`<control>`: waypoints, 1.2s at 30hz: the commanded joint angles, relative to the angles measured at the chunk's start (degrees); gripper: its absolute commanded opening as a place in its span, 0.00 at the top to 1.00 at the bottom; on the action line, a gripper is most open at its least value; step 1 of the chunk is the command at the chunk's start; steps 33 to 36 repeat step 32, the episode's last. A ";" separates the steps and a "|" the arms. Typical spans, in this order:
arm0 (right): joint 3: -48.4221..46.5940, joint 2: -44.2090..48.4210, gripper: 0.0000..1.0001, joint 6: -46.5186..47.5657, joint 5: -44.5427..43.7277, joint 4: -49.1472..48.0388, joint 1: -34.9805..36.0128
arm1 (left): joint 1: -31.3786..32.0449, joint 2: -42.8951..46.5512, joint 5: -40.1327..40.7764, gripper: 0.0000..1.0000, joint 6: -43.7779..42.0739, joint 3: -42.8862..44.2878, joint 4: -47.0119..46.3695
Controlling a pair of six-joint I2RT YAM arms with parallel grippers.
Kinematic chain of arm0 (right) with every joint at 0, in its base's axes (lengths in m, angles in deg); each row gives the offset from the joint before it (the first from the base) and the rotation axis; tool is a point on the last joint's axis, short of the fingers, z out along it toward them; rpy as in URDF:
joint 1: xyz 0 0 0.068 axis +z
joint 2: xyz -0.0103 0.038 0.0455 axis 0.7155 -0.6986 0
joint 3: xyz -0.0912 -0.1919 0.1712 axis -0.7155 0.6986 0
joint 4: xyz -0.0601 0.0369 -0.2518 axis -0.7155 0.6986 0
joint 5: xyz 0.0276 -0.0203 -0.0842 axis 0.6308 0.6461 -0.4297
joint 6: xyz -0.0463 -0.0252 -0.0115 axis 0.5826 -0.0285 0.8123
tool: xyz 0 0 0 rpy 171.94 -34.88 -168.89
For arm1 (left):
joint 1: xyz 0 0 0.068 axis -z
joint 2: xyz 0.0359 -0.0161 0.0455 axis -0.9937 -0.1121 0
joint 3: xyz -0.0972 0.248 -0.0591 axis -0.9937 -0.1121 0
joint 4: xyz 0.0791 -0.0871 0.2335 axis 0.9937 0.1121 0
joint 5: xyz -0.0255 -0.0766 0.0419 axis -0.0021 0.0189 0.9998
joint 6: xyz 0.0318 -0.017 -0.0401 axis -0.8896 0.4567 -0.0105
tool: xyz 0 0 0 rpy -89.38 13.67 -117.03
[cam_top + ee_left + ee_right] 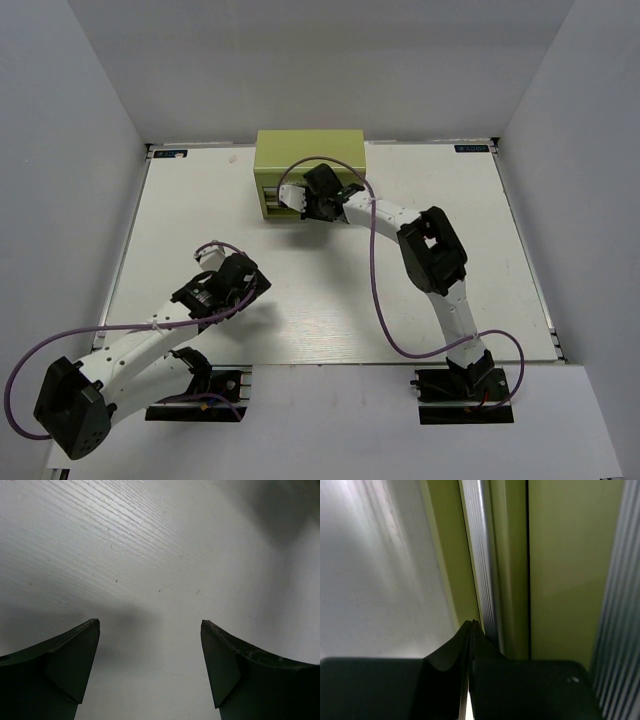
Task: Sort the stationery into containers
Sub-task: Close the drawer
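The yellow-green tool chest point(310, 150) stands at the back middle of the table. My right gripper point(297, 200) is at its front face. In the right wrist view it point(471, 623) is shut, empty, with its tips beside the silver handle rail point(482, 555) of a drawer front point(570, 555). My left gripper point(212, 258) hangs over the left middle of the table. In the left wrist view it point(150, 622) is open, with only bare table between the fingers. No pens or markers show in any view.
The white table point(450, 250) is walled by grey panels at the left, back and right. A second ribbed silver rail point(620, 605) shows at the right edge of the right wrist view. Purple cables loop off both arms.
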 commanded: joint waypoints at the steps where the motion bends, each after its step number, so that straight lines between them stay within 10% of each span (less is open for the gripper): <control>1: -1.38 1.88 1.00 -1.21 -5.68 -7.88 -1.00 | 0.23 -0.94 -0.33 0.08 -0.49 1.20 -0.48; 7: 3.27 5.30 1.00 -1.22 -4.46 -8.25 -1.00 | 0.23 -2.00 -0.33 0.08 -1.54 1.21 -1.62; 11: 2.13 13.27 1.00 -2.18 18.32 11.20 -1.44 | 0.23 -2.00 -1.55 0.08 -4.35 1.21 -3.03; 14: 8.88 19.18 0.78 -9.99 28.04 7.71 -2.41 | 0.23 -0.95 -2.88 0.06 -7.60 1.21 -6.10; 17: 20.84 32.51 0.10 -20.68 19.09 -5.17 -3.46 | 0.23 0.28 -4.11 0.04 -10.59 0.51 -9.17; 25: 32.54 45.64 0.10 -33.38 -8.39 -10.26 -6.01 | 0.23 0.81 -6.65 0.01 -17.97 0.59 -15.94; 36: 47.13 58.82 0.10 -39.62 -12.19 -10.54 -9.26 | 0.23 -3.93 -9.11 0.01 -28.50 5.68 -19.81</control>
